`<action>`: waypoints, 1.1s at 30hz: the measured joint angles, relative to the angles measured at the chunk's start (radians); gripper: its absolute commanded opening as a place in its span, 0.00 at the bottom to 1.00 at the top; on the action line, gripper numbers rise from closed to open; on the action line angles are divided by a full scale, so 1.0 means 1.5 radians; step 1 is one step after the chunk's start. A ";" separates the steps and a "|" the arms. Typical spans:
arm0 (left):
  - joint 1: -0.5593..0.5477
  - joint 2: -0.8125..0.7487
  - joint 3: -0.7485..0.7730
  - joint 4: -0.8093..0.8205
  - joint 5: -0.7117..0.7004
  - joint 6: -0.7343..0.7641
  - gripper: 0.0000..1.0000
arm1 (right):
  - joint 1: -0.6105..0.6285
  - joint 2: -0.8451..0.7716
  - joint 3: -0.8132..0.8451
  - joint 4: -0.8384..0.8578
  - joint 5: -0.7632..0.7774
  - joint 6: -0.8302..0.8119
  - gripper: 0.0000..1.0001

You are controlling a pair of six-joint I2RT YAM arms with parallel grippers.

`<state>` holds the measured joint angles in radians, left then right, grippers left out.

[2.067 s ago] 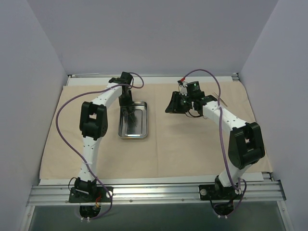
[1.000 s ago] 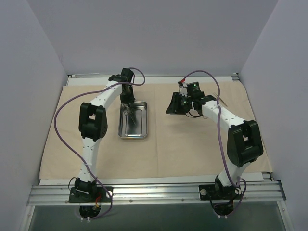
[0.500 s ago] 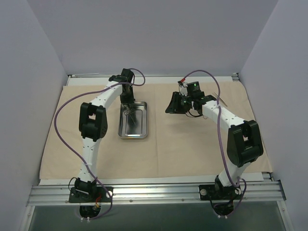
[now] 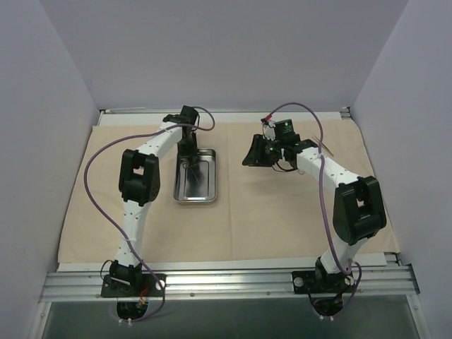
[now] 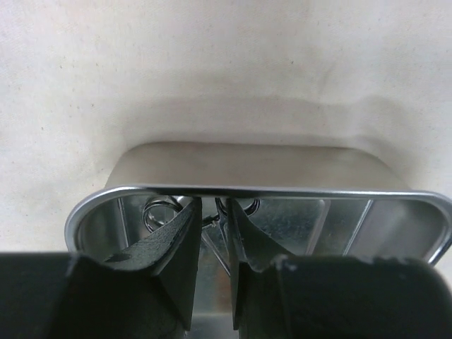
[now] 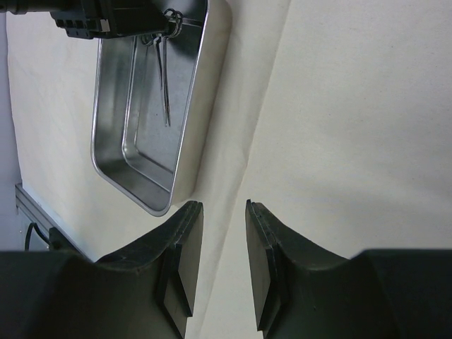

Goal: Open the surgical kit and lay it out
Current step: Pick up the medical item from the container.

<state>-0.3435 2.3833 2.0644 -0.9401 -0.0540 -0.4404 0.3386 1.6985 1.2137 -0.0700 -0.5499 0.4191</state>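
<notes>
Surgical kit pieces lie left of the middle: the steel tray rests on the beige cloth wrap, which is spread flat over the worktop. A thin ring-handled instrument is inside the tray at its far end. The left claw straddles it near the rings, fingers part open around the metal. To the tray's right, the right claw hovers over bare cloth, fingers apart and holding nothing.
</notes>
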 measured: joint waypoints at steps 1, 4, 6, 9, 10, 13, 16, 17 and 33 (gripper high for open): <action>-0.001 0.002 0.004 0.000 -0.002 0.001 0.30 | -0.001 0.000 0.000 0.000 -0.001 0.000 0.32; -0.002 0.014 0.022 -0.002 -0.007 0.003 0.30 | -0.003 0.000 0.000 0.000 -0.001 0.000 0.31; -0.002 0.019 0.031 0.000 -0.012 0.004 0.30 | -0.003 0.000 0.000 0.000 -0.001 0.000 0.31; -0.002 0.031 0.048 0.002 -0.017 0.007 0.28 | -0.003 0.000 0.000 0.000 -0.001 0.000 0.31; -0.002 0.037 0.057 0.000 -0.019 0.007 0.26 | -0.003 0.000 0.000 0.000 -0.001 0.000 0.31; -0.003 0.055 0.087 -0.006 -0.027 0.006 0.14 | -0.003 0.000 0.000 -0.001 -0.001 0.000 0.31; -0.002 0.064 0.102 -0.004 -0.031 0.008 0.02 | -0.003 0.000 0.000 -0.001 -0.001 0.000 0.32; -0.002 0.065 0.102 -0.003 -0.031 0.010 0.02 | -0.003 0.000 0.000 -0.001 -0.001 0.000 0.31; -0.001 -0.005 0.040 -0.021 -0.025 0.023 0.02 | -0.003 0.001 0.000 -0.001 0.000 -0.013 0.31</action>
<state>-0.3443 2.3760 2.1246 -0.9710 -0.0914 -0.4057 0.3347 1.6993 1.2137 -0.0711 -0.5503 0.4000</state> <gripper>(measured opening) 0.031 0.315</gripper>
